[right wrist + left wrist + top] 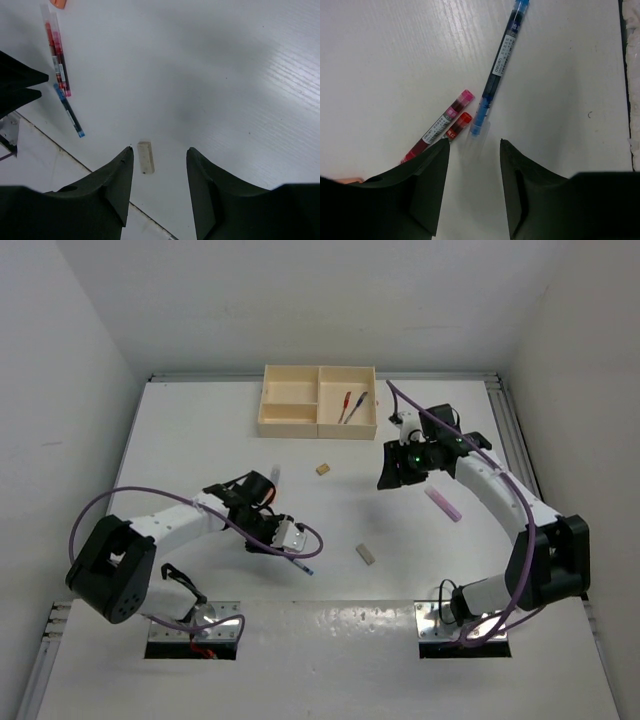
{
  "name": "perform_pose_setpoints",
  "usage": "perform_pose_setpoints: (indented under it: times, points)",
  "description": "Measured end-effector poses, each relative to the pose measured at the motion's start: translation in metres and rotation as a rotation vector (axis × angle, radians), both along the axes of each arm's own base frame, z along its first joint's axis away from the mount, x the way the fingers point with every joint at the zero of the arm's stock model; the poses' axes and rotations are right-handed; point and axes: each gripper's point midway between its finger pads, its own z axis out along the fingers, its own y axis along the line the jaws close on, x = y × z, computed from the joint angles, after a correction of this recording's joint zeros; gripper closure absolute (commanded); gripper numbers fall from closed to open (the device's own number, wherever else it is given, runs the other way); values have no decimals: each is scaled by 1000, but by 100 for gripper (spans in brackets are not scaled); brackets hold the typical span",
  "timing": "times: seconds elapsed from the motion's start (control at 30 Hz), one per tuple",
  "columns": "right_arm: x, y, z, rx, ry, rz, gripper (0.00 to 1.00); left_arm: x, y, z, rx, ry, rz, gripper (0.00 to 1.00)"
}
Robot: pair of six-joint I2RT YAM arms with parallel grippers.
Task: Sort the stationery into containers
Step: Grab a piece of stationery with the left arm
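The cream three-compartment tray (pixel 320 400) stands at the back and holds two pens (pixel 350 407) in its large right compartment. My left gripper (pixel 272 535) (pixel 475 145) is open and empty, low over the table. Just ahead of it lie a blue pen (pixel 500 70) (pixel 302 565) and two red pens (pixel 440 127). My right gripper (pixel 395 468) (pixel 160 152) is open and empty, raised over the middle. Its view shows the beige eraser block (pixel 145 157) (pixel 366 554), the red pens (pixel 56 55), the blue pen (pixel 70 112) and an orange marker tip (pixel 59 3). A tiny tan block (pixel 323 469) lies in front of the tray.
A pink bar (pixel 443 504) lies beside the right forearm. Purple cables (pixel 100 505) loop around both arms. The table's near edge (pixel 65 150) runs just in front of the eraser block. White walls close in the table on the left, right and back.
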Motion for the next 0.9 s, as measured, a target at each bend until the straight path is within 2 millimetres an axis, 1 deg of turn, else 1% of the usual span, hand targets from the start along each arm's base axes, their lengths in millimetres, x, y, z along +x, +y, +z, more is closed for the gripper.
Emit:
perform_pose_setpoints:
  times: [0.07, 0.13, 0.33, 0.47, 0.6, 0.63, 0.67, 0.77, 0.83, 0.87, 0.9]
  points:
    - [3, 0, 1, 3, 4, -1, 54, 1, 2, -5, 17, -1, -7, 54]
    - [6, 0, -1, 4, 15, -4, 54, 0, 5, -10, 34, 0, -14, 54]
    - [4, -2, -12, -3, 59, -9, 54, -5, 14, -23, 69, 2, -26, 56]
    - [3, -2, -12, -2, 66, -8, 54, -7, 16, -30, 85, 16, -32, 57]
    - [4, -1, -10, 1, 62, -4, 54, -4, 13, -30, 73, 10, -31, 57]
    - [4, -1, -10, 2, 61, -2, 54, -4, 12, -30, 70, 10, -31, 60]
    - [4, -1, -9, 3, 61, -1, 55, -4, 12, -30, 70, 12, -31, 60]
    - [3, 0, -8, 7, 59, 13, 55, -3, 9, -31, 65, 21, -33, 72]
    - [0, 2, -8, 4, 64, 38, 55, -4, 8, -30, 63, 20, -38, 75]
    - [-1, 3, -7, 2, 65, 55, 55, -5, 7, -30, 63, 19, -43, 80]
    - [-3, 5, -6, 1, 73, 76, 56, -5, 6, -30, 62, 14, -47, 82]
